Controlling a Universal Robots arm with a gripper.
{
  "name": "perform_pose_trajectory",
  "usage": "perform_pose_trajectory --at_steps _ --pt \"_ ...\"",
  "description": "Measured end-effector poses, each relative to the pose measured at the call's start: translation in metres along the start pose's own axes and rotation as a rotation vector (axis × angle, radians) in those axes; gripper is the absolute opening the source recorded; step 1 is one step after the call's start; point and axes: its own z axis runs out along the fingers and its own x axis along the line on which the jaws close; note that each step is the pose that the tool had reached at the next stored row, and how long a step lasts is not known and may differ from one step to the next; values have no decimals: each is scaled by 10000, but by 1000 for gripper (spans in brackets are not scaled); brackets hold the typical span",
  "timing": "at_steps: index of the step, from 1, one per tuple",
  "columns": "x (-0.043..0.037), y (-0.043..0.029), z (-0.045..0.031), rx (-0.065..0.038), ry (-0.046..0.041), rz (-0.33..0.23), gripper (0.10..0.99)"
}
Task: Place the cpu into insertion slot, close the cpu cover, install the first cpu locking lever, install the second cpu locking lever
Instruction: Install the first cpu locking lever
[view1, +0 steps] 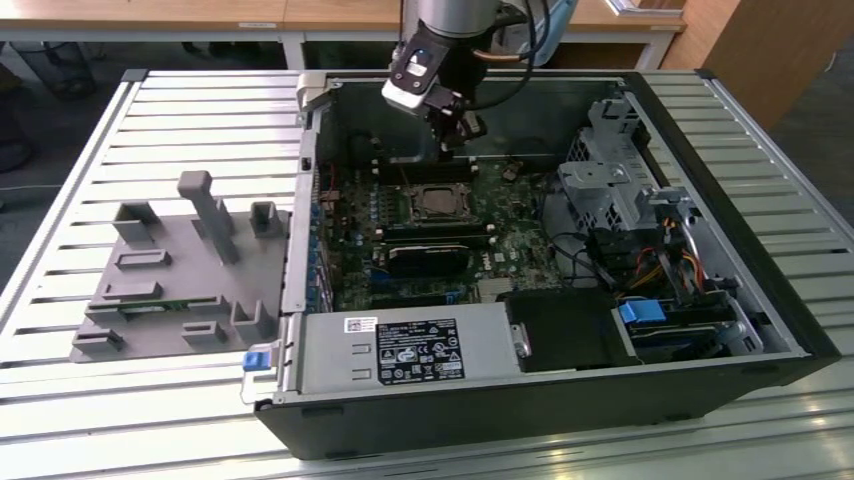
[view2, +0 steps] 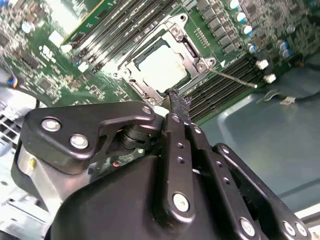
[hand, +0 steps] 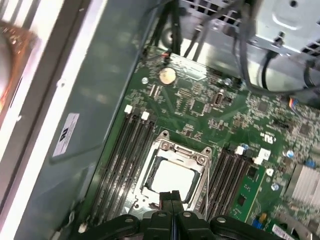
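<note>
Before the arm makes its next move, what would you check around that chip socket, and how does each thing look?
1. cpu seated in the slot: ok, its silver top lies flat inside.
2. cover down over the cpu: ok, the frame lies flat around the chip.
3. Both levers latched: not ok. One lever juts away from the socket over the memory slots; the other, cannot tell.
4. gripper empty: ok, fingers shut with nothing between them.
5. gripper clear of the socket: cannot tell. Its tip hangs right at the socket's edge, and contact is not visible.
</note>
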Motion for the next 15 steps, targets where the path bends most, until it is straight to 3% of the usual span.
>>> perform_pose_trajectory --at_steps 15 --pt "0 0 6 31 57 -2723 106"
